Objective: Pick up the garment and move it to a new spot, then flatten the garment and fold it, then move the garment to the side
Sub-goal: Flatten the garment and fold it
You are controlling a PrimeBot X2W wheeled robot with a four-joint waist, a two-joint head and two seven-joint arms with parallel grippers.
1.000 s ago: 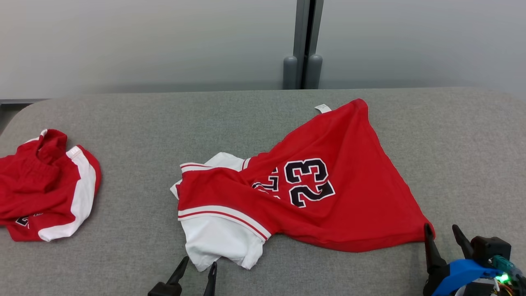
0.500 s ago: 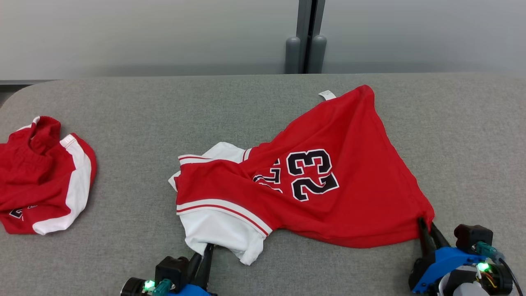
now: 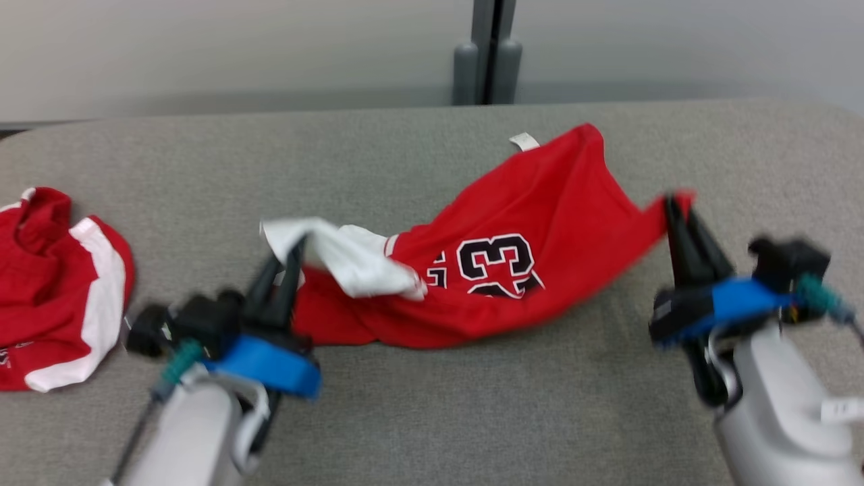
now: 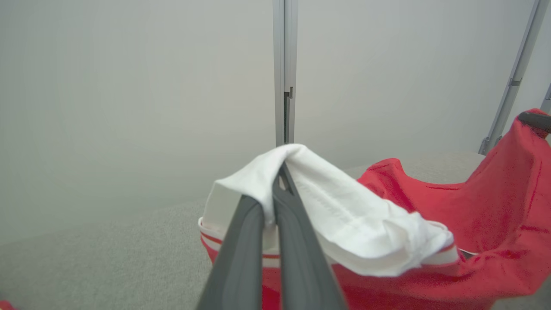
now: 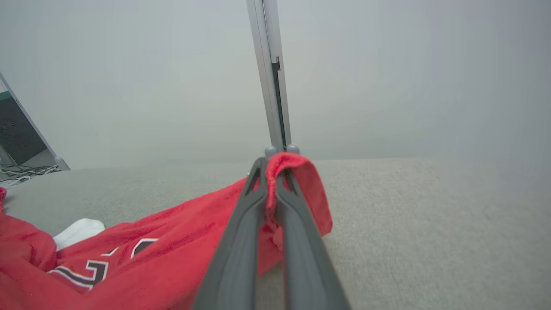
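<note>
- The left gripper (image 3: 291, 251) pinches the white sleeve (image 3: 351, 260) of the red 23 jersey (image 3: 553, 196).
- The right gripper (image 3: 675, 206) pinches its red corner.
- The jersey's middle rests on the gray table (image 3: 432, 405).

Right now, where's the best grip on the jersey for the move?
At its two ends: the white sleeve, pinched by the left tool, and the red hem corner, pinched by the right tool, each entered from the near edge of the table. The jersey sags between them, so these ends likely spread it best.
</note>
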